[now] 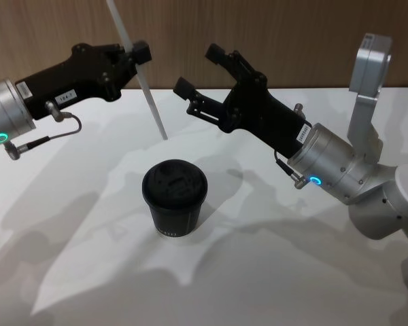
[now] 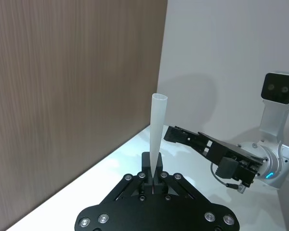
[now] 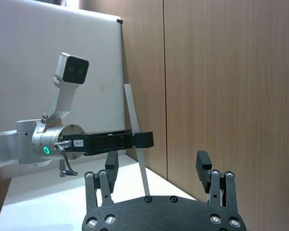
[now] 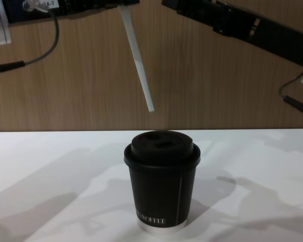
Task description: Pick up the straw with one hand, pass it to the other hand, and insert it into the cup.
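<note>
Closest, the cup (image 4: 162,184) stands lidded on the bench (image 1: 272,272), while above it the left hand (image 1: 137,52) pinches the tilted straw (image 1: 144,81) and the right hand (image 1: 202,68), fingers spread nearby, stays open and still.

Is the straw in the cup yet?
No, it is out. The left hand holds the straw tilted in the air, its lower end above the lidded cup.
</note>
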### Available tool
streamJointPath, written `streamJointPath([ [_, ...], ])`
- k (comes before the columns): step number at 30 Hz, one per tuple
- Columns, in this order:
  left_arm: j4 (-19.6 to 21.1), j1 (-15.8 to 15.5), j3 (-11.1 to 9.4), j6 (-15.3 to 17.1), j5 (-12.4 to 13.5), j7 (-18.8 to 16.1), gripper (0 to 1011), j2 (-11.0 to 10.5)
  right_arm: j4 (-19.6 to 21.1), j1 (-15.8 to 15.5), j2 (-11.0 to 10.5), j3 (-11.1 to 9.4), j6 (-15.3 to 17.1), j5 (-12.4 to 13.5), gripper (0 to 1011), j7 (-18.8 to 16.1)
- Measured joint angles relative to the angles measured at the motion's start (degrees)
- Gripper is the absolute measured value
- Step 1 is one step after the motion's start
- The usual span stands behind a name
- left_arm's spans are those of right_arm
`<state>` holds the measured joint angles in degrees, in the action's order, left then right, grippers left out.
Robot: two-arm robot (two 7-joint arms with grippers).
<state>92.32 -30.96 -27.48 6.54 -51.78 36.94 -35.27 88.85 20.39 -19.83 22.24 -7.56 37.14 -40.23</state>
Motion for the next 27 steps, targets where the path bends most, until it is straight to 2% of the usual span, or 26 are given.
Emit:
streamJointPath([
  [12,-0.4,-0.5,-0.8,2.0,-1.7,1.2,3,-0.8,0.0,0.0,0.0,0.0,0.0,0.0,1001,0.0],
  [27,-0.9,-1.1,-1.4,5.1,-5.3,2.5,3,-1.4,0.0,0.0,0.0,0.0,0.0,0.0,1001,0.0],
])
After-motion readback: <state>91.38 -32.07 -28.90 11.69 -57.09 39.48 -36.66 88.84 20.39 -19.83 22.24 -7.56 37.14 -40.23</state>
